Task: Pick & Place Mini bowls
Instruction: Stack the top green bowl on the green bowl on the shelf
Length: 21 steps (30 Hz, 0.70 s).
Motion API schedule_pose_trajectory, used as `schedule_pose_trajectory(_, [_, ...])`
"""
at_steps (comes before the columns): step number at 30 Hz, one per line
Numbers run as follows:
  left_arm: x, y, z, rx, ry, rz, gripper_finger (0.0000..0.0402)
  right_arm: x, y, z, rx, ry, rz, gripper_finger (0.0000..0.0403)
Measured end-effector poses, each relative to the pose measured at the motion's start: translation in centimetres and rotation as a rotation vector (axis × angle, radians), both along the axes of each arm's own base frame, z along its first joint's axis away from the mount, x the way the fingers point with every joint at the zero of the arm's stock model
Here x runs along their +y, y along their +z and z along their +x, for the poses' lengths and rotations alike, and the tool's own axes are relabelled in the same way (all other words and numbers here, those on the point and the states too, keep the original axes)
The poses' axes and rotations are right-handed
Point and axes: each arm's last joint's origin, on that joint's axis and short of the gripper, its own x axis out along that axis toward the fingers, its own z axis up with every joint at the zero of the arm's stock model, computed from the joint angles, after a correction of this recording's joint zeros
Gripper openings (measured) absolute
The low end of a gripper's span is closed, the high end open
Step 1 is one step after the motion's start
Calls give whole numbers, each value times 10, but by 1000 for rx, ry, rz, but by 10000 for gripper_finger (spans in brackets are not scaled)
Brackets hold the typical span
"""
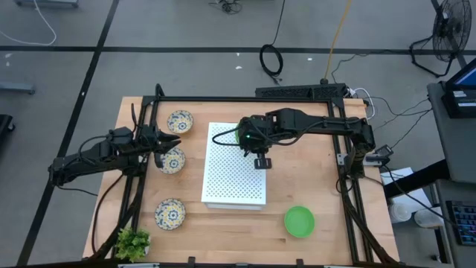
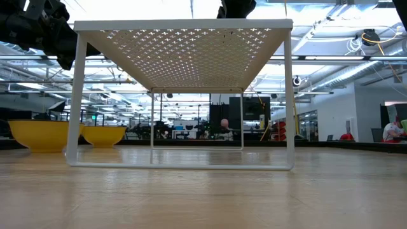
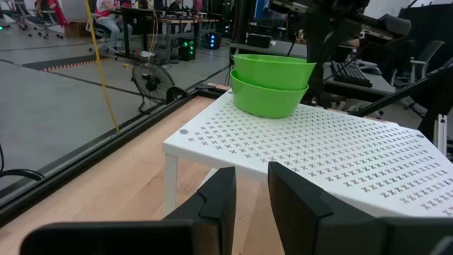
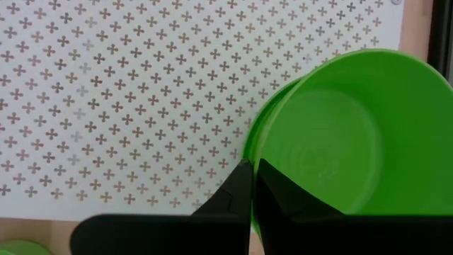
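Green shows under the right pincer [image 1: 249,138] in the high view, above the far part of the white perforated board [image 1: 234,179]; a third green bowl [image 1: 299,221] sits alone on the desk [image 1: 327,186]. Three patterned bowls [image 1: 179,120] lie left of the board, the left pincer [image 1: 169,145] over the middle one. In the left wrist view, two green bowls [image 3: 271,85] sit stacked on the board, and the left fingers [image 3: 216,202] stand slightly apart, holding nothing. The right wrist view shows the right fingers [image 4: 237,191] apparently pinching the upper bowl's rim.
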Motion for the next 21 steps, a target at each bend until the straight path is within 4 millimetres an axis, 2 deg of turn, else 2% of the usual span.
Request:
schedule_pose_trajectory(8, [0,0,0,0,0,0,88,0,-1,0,-2,-1,0,0])
schedule_pose_trajectory(17, [0,0,0,0,0,0,88,0,-25,3,33,10,-6,0])
schedule_pose_trajectory(21, [0,0,0,1,0,0,88,0,-26,4,32,15,-10,0])
